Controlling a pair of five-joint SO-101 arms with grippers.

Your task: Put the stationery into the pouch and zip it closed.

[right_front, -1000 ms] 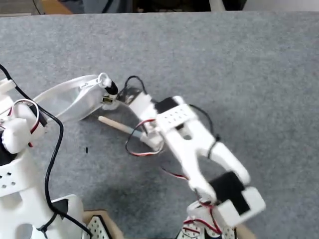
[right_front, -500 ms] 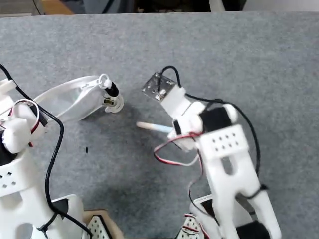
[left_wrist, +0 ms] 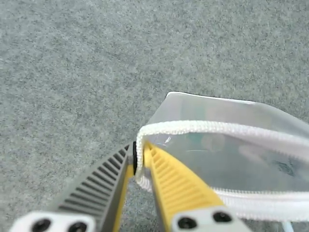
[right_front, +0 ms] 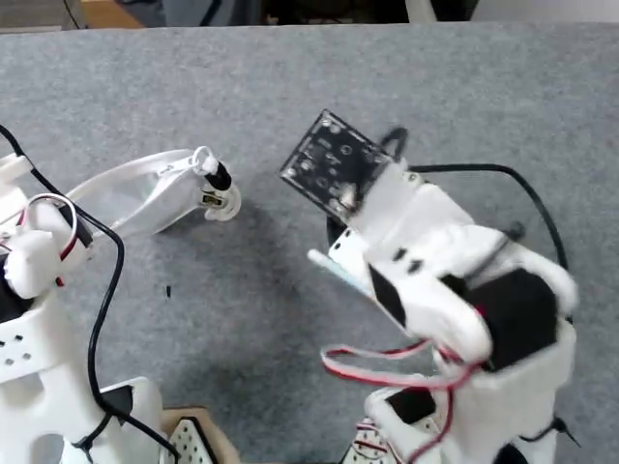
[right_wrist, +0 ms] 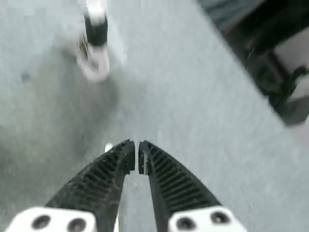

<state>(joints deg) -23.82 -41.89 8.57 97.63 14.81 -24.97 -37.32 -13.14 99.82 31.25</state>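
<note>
A clear pouch (right_front: 135,196) with a white zipper lies at the left of the grey table. Its mouth faces the middle, with a small black-and-white piece (right_front: 214,178) at that end. My left gripper (left_wrist: 136,162) is shut on the pouch's zipper edge (left_wrist: 145,133) at its corner. My right gripper (right_wrist: 135,157) is shut. A light blue pen (right_front: 327,265) pokes out from under the right arm, and its tip (right_wrist: 108,147) shows beside the fingers. The gripper hangs over the table to the right of the pouch's mouth, apart from it. The black-and-white piece (right_wrist: 94,42) lies ahead of it.
The grey felt table (right_front: 484,116) stretches open behind and to the right. The right arm's bulk (right_front: 455,290) covers the front middle. The left arm (right_front: 34,280) and its cable stand at the front left. A cardboard edge (right_front: 193,430) shows at the front.
The right arm has drawn back to the right, away from the pouch's mouth, and risen, carrying the pen along. The pouch and the left arm have stayed put.
</note>
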